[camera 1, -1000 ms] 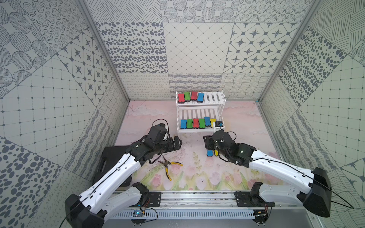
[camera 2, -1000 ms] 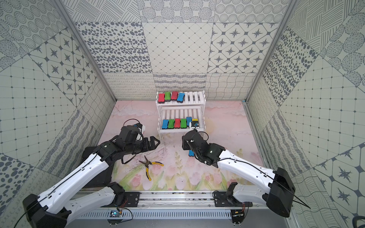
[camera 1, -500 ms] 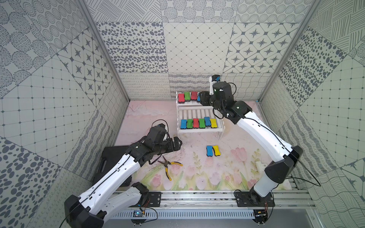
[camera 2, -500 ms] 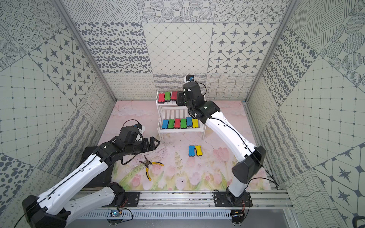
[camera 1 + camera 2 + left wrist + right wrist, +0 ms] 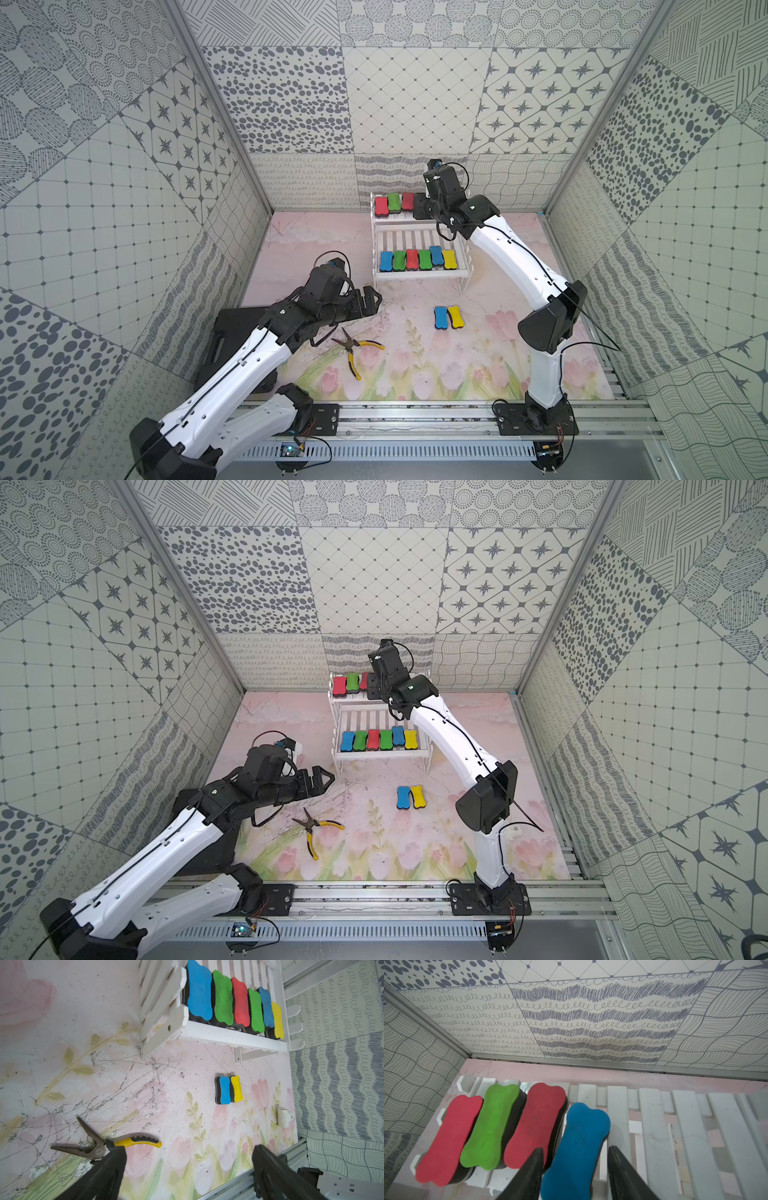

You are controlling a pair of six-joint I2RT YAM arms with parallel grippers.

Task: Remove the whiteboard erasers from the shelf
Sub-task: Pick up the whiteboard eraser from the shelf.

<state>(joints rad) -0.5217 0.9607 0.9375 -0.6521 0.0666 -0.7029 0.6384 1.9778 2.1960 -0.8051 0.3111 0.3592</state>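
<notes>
Broadly, a pink floral mat [image 5: 415,374] covers the floor of the cell, and a black case [image 5: 241,328] lies at its left edge, partly under the left arm. At the back stands the white two-tier shelf [image 5: 415,239].

The left gripper [image 5: 189,1148] hovers above the mat between the case and the shelf, jaws spread wide with nothing between them. The right gripper [image 5: 575,1148] is down on the shelf's top tier. Its part-open fingers stand either side of a blue eraser [image 5: 583,1126], not yet closed on it, which sits just right of a red, green and red trio [image 5: 392,203].

Yellow-handled pliers [image 5: 357,347] lie open on the mat near the left gripper.

On the lower tier six erasers [image 5: 417,259] form a tight row: blue, green, red, green, blue, yellow. Two more, a blue one [image 5: 440,318] and a yellow one [image 5: 456,316], lie touching side by side on the mat in front of the shelf's right end.
</notes>
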